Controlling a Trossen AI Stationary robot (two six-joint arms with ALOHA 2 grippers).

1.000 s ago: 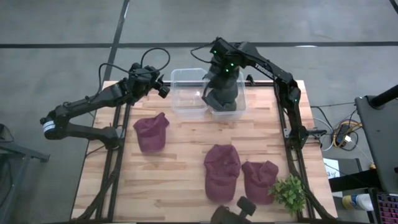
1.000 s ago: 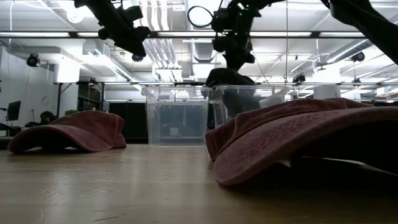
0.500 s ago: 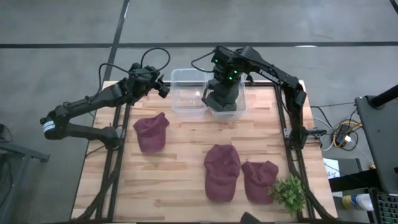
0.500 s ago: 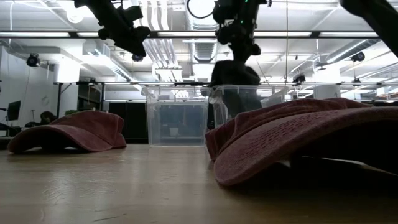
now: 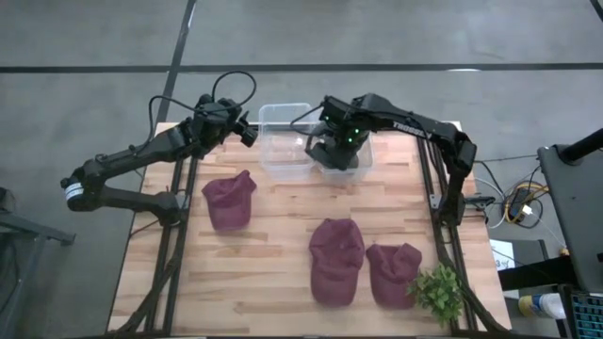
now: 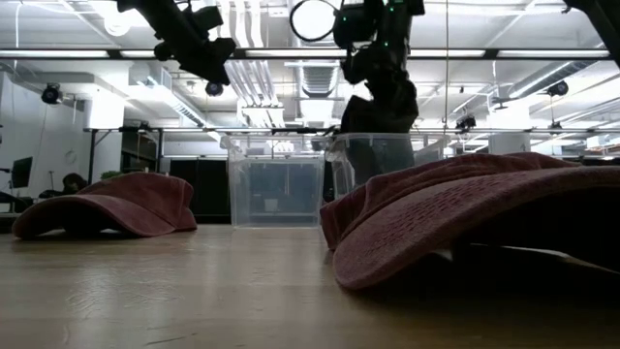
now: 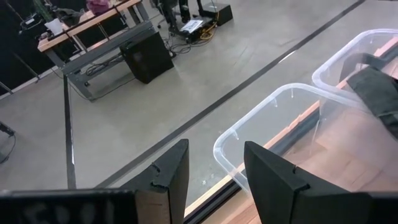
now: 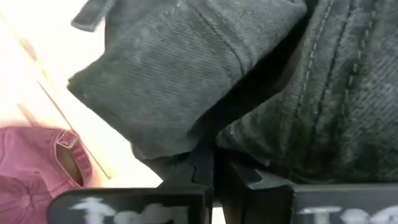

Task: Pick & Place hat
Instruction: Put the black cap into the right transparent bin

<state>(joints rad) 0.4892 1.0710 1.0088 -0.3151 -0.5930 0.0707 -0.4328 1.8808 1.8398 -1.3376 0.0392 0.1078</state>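
3 maroon hats (image 5: 336,260) – 2 clear bins (image 5: 285,138) – right tool (image 5: 332,151) gripping 1 grey hat (image 5: 341,155), left tool (image 5: 247,132) wide.

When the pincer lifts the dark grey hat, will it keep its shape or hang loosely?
Probably loosely: in the right wrist view the dark grey hat folds and creases around the right pincer. Its woven cloth likely grips well, not slipping. It seems light, bunching into the clear bin without tipping it.

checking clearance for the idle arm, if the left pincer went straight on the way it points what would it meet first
Most likely the near clear bin: in the left wrist view the left pincer, fingers apart and holding nothing, aims at its rim. Depth is unclear, so it might pass just over it. Beyond lies the second bin with the dark hat.
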